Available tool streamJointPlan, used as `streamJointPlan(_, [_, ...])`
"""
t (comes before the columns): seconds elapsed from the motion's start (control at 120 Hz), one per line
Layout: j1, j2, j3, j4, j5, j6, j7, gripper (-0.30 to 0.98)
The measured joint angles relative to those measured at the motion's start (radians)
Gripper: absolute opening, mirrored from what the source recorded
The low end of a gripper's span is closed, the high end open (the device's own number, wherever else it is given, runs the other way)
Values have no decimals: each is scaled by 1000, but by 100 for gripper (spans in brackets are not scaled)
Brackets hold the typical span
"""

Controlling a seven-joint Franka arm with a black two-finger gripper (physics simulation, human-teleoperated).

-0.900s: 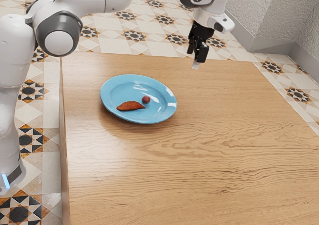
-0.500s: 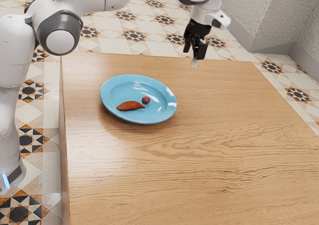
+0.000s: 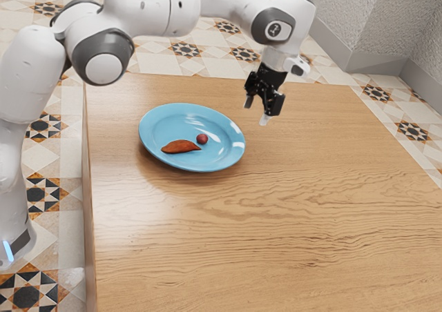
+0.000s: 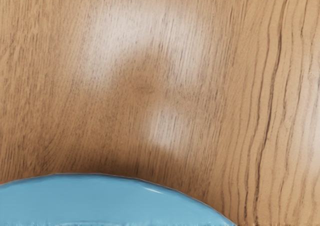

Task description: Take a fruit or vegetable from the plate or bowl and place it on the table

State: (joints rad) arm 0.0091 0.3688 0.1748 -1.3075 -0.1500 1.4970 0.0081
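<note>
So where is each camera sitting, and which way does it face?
Exterior view: set up at the arm's side, looking down across the wooden table and blue plate; the white arm comes in from this view's upper left, jaws open.
Wrist view: carried by the arm just above the jaws, facing down at the tabletop and part of the plate's rim.
Shared: table and plate.

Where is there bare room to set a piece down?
Bare table spans from the plate to the exterior view's right and lower edges. Crowded: on the plate, the small round piece sits close beside the orange-brown one.
</note>
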Motion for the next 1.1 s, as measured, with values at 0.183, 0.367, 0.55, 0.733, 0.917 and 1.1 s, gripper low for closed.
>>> streamJointPlan(0.183, [3, -208, 92, -288, 12, 36, -11, 69])
streamJointPlan(0.367, [5, -255, 136, -418, 37, 71, -14, 69])
streamJointPlan(0.55, [-16, -268, 98, -437, 64, 107, -16, 69])
streamJointPlan(0.733, [-6, -294, 87, -456, 74, 123, -20, 69])
streamJointPlan(0.917, [-11, -560, 70, -763, 122, 149, -36, 69])
streamJointPlan(1.1, [0, -594, 77, -818, 163, 169, -51, 69])
